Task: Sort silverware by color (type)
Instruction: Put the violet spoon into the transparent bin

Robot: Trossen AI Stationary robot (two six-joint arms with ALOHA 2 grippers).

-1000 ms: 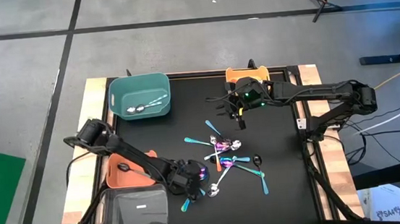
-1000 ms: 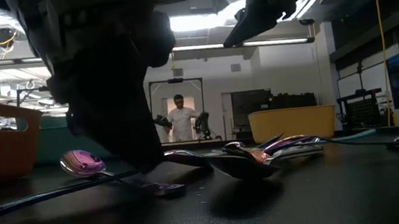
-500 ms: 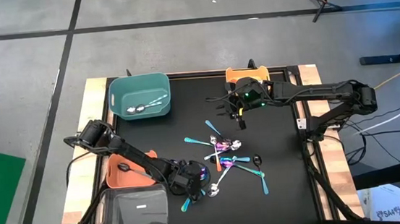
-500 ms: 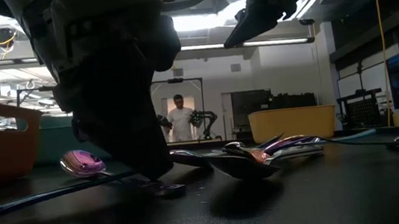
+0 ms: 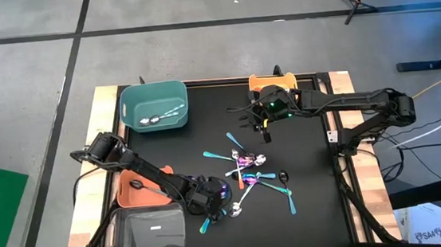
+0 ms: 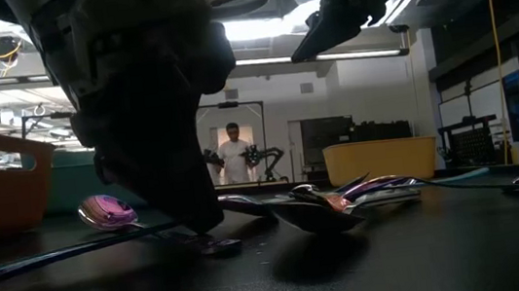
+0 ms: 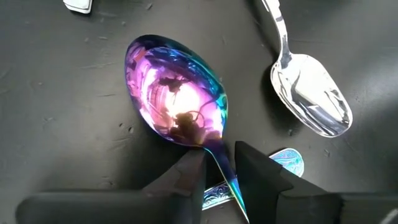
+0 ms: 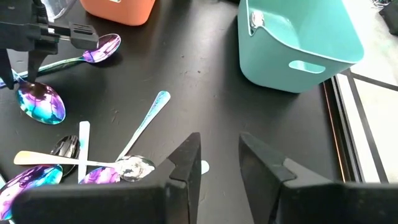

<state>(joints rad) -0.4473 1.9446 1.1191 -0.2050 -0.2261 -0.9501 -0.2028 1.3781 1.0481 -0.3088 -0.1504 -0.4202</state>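
My left gripper [image 7: 219,165] [image 5: 211,198] is down at the table's near side, open by a narrow gap. Its fingers stand on either side of the neck of an iridescent purple spoon [image 7: 177,93] [image 6: 105,212], which lies flat, bowl up. A silver spoon [image 7: 311,99] lies beside it. More spoons, teal, purple, black, copper and silver, lie in a loose pile [image 5: 253,173] at mid-table. My right gripper [image 8: 221,155] [image 5: 259,128] hangs above the far middle of the table, slightly open, with nothing between its fingers.
A teal bin [image 5: 126,100] at the far left holds silver spoons. An orange bin [image 5: 127,197] and a clear bin [image 5: 146,230] stand at the near left, and a yellow-orange bin [image 6: 379,159] at the far edge. A person [image 6: 236,153] stands in the room behind.
My left gripper has come down a little toward the table over the purple spoon's neck, then stayed still. The spoons have not moved.
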